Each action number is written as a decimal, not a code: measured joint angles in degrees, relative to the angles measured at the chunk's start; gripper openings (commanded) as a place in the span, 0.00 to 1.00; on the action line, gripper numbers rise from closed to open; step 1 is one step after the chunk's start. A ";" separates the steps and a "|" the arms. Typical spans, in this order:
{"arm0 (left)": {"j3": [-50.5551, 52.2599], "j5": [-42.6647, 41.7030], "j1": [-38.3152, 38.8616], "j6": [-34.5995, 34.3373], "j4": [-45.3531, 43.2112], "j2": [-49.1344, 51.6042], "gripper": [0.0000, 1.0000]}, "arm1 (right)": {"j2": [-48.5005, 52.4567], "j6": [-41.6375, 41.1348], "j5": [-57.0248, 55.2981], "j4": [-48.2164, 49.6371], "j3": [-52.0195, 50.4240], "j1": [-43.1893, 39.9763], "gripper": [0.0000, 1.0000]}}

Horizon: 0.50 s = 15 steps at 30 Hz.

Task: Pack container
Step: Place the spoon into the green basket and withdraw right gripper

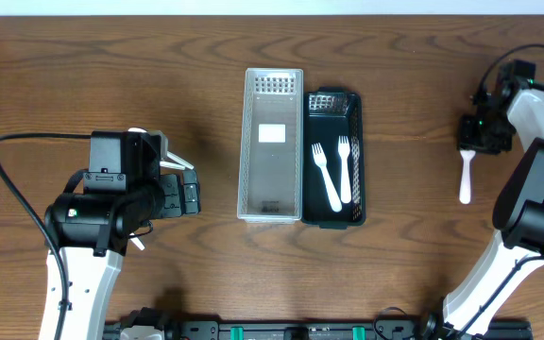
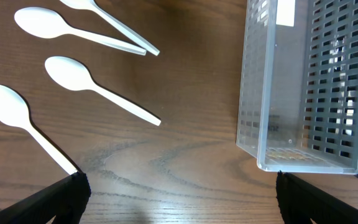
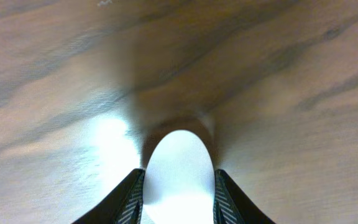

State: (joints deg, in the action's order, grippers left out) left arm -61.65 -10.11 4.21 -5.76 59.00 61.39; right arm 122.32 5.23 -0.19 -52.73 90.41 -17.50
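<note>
Honestly nothing readable here. The only label-ish thing is a small white sticker (image 1: 271, 133) on the floor of the clear slotted basket (image 1: 249, 142), and it's too small to show any print from overhead. The left wrist view only catches its blank corner. No brands, numbers or signs elsewhere.
</note>
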 measured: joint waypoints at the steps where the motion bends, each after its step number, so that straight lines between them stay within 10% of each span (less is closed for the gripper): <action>1: 0.00 0.00 0.00 0.02 0.02 0.00 0.98 | -0.52 -0.22 -0.09 -1.18 0.85 0.63 0.01; 15: 0.00 0.02 0.00 0.02 0.02 0.00 0.98 | -20.28 -11.45 -0.55 -9.51 12.59 27.91 0.01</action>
State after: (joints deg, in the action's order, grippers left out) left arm -61.65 -10.09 4.21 -5.74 59.02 61.39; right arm 102.04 -6.22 -0.73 -62.24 103.00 10.41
